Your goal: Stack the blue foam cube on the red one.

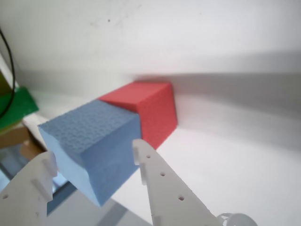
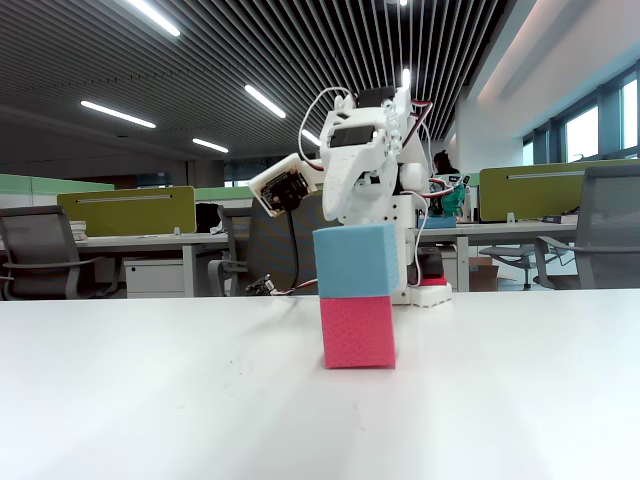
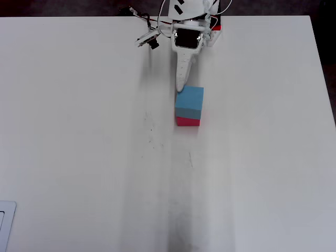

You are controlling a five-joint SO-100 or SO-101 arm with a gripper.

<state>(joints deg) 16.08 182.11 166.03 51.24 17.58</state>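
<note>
The blue foam cube [image 2: 357, 260] rests on top of the red one [image 2: 358, 332] near the middle of the white table, its faces turned a little off the red cube's. The overhead view shows the blue cube [image 3: 190, 101] covering the red cube [image 3: 188, 122] except for a front strip. In the wrist view my gripper [image 1: 92, 155] is open. Its two white fingers [image 1: 160, 183] flank the near corner of the blue cube [image 1: 89, 132], with the red cube [image 1: 150, 106] beyond. Seen from overhead, the gripper [image 3: 181, 88] ends at the stack's far left corner.
The arm's base [image 3: 191, 26] stands at the table's far edge, behind the stack. A green object [image 1: 16, 106] and a black cable show at the left of the wrist view. Office desks and chairs [image 2: 40, 260] lie beyond the table [image 3: 79, 157].
</note>
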